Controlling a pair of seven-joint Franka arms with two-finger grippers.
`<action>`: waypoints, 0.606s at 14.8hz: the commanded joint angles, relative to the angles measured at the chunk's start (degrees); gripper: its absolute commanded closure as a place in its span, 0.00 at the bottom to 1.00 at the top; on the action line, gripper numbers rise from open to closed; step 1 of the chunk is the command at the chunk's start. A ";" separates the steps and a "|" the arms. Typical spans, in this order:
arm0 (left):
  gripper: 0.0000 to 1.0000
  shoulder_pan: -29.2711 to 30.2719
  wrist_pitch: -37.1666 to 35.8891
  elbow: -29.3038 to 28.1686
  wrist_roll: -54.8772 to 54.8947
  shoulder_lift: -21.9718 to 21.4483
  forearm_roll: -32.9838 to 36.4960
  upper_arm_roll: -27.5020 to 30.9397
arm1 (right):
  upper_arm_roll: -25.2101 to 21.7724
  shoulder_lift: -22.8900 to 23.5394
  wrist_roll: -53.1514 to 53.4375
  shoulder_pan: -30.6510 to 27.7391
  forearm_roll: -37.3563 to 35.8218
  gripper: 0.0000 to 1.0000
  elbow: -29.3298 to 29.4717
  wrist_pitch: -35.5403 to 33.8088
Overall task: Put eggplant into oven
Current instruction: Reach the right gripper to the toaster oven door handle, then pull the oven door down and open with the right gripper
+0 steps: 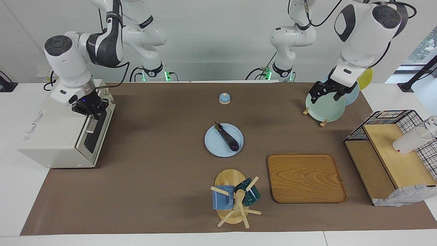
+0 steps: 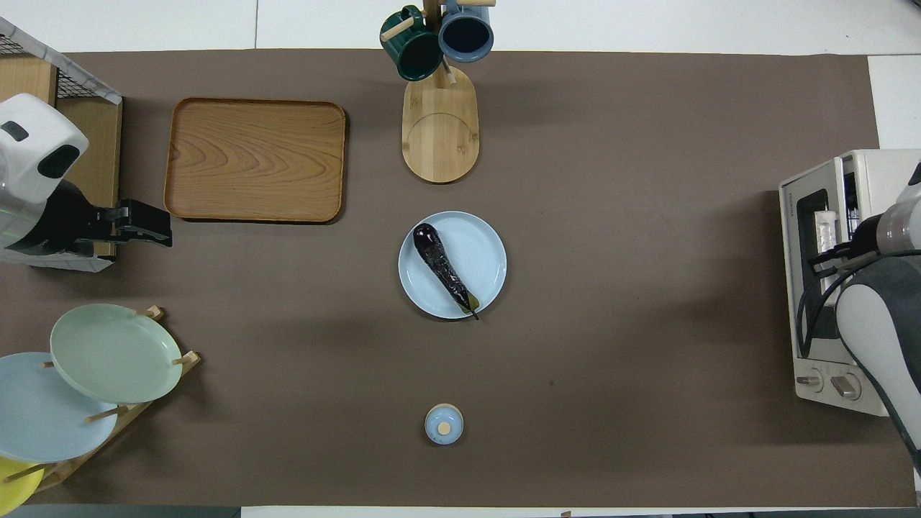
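The eggplant (image 1: 227, 138) (image 2: 440, 267), slim and dark purple, lies slantwise on a light blue plate (image 1: 213, 145) (image 2: 486, 252) in the middle of the brown mat. The cream-white oven (image 1: 51, 136) (image 2: 874, 169) stands at the right arm's end of the table with its dark glass door slightly open. My right gripper (image 1: 92, 114) (image 2: 827, 260) is shut at the top edge of that door, right by the silver handle; a grip on the handle cannot be made out. My left gripper (image 1: 325, 97) (image 2: 164, 226) hangs open and empty in the air over the plate rack's end of the table, waiting.
A plate rack (image 1: 326, 109) (image 2: 108, 352) and a wire-and-wood shelf (image 1: 392, 160) stand at the left arm's end. A wooden tray (image 1: 305, 177) (image 2: 255, 158) and a mug tree (image 1: 234, 198) (image 2: 439, 122) lie farther from the robots than the plate. A small blue bell (image 1: 224, 98) (image 2: 444, 424) sits nearer.
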 commanded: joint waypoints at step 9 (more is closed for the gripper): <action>0.00 1.28 0.11 1.42 1.85 0.56 -0.85 -0.30 | 0.00 3.87 6.02 5.23 1.97 1.00 -6.56 10.95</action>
